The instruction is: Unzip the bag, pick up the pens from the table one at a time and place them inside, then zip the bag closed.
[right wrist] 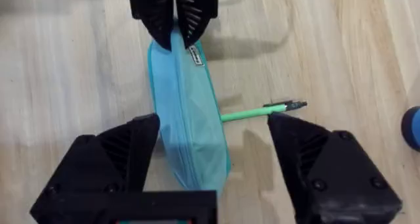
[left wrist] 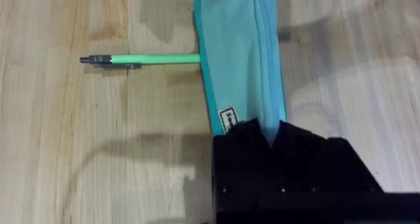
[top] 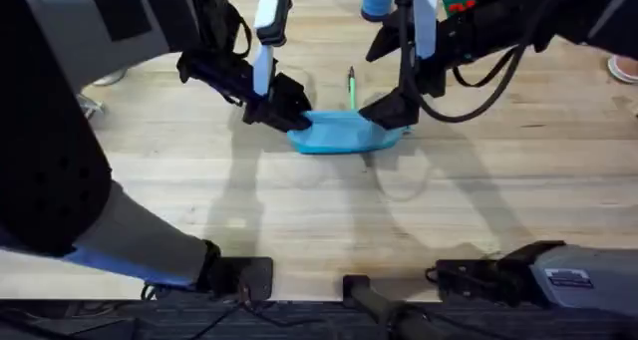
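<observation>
The pencil pouch lies just above the centre of the overhead frame on the desk, its zipper apparently not yet drawn (no gap shows along the seam). One green pen rests just beyond it, tip against the pouch's far side, so loading and closing are all left to do. The left tool is clenched on the pouch's left end. The right tool hangs released, fingers spread astride the pouch's right end, not gripping it.
</observation>
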Available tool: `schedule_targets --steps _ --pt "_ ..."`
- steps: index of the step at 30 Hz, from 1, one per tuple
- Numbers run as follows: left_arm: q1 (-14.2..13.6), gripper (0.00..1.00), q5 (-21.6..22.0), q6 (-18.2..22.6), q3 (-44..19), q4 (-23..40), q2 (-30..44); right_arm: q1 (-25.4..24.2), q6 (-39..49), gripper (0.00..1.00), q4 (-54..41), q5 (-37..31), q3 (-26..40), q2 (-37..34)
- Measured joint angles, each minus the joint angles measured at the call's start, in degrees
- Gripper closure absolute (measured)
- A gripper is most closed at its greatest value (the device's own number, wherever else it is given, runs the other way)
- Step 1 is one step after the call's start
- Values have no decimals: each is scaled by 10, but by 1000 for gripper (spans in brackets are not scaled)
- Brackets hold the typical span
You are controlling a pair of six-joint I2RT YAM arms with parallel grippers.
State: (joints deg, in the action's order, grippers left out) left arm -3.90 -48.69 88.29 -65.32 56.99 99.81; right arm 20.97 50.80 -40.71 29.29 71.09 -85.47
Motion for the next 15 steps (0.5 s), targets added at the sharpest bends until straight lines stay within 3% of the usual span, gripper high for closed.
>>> schedule_targets --steps 12,15 --pt "0 959 0 0 0 0 0 0 -22 5 0 -4 0 1" --pt "0 959 0 0 0 0 0 0 -42 5 0 -32 0 12"
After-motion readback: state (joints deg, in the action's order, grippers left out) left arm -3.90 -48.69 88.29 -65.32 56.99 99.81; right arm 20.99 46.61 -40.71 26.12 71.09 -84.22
